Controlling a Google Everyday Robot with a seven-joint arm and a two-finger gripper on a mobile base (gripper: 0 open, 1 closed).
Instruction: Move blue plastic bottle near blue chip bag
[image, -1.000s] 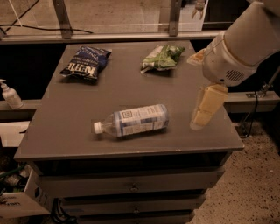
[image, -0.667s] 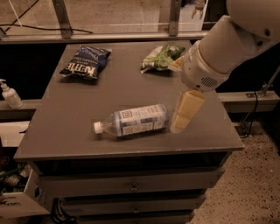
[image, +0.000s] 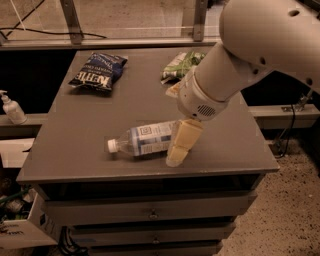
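Observation:
The blue plastic bottle (image: 142, 140) lies on its side near the front of the grey table (image: 75, 125), with its white cap pointing left. The blue chip bag (image: 98, 71) with white "Kettle" lettering lies flat at the table's back left, well apart from the bottle. My gripper (image: 177, 150) hangs from the big white arm (image: 240, 60) and points down at the bottle's right end, hiding that end. I cannot tell whether it touches the bottle.
A green-and-white snack bag (image: 182, 64) lies at the back of the table, partly behind my arm. A small white pump bottle (image: 11, 108) stands on a ledge to the left. The table has drawers below, and a box (image: 25, 232) sits on the floor at the lower left.
My arm and gripper have moved left and toward the front, from beside the bottle's right end to over it. The bottle and both bags have not moved.

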